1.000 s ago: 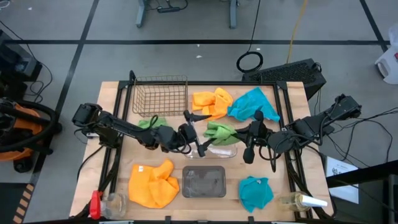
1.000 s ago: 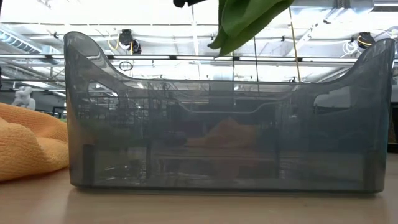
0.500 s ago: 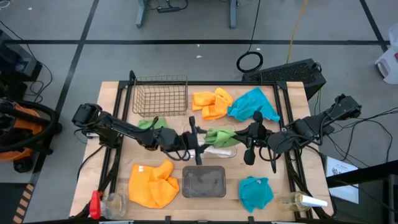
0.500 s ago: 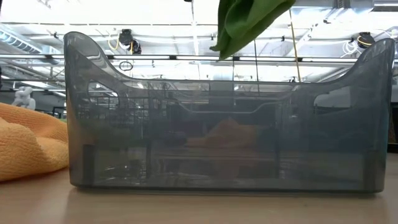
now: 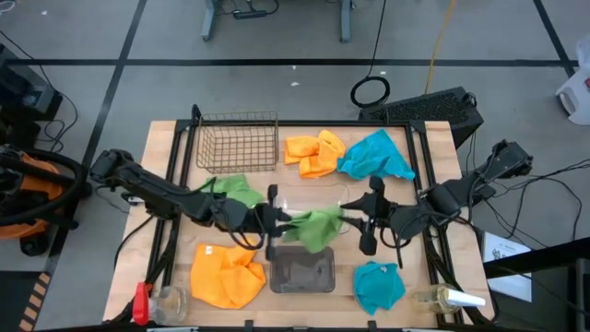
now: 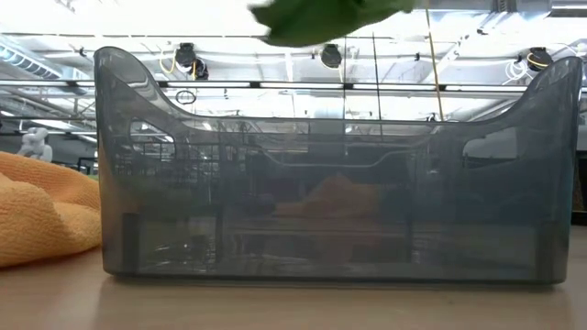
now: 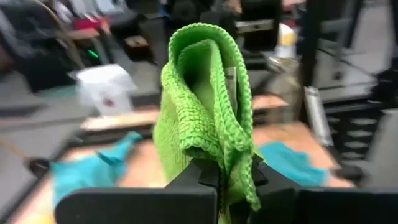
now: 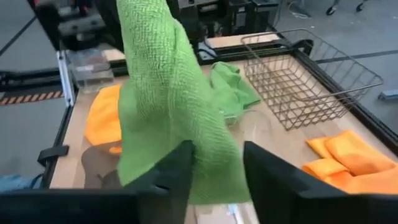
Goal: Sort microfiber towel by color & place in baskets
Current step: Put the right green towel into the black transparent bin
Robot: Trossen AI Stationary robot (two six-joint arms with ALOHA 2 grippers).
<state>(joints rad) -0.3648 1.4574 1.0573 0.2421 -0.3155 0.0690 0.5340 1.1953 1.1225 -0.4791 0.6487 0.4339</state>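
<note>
high view: left gripper (image 5: 274,221) alone pinches one light green towel (image 5: 313,228) at frame centre, above the clear tray (image 5: 302,270).

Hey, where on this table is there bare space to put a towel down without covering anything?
Bare wood shows between the grey tray and the near teal towel, and at the table's far left corner beside the wire basket. The centre is crowded: the left gripper alone holds a green towel above the clear tray.
</note>
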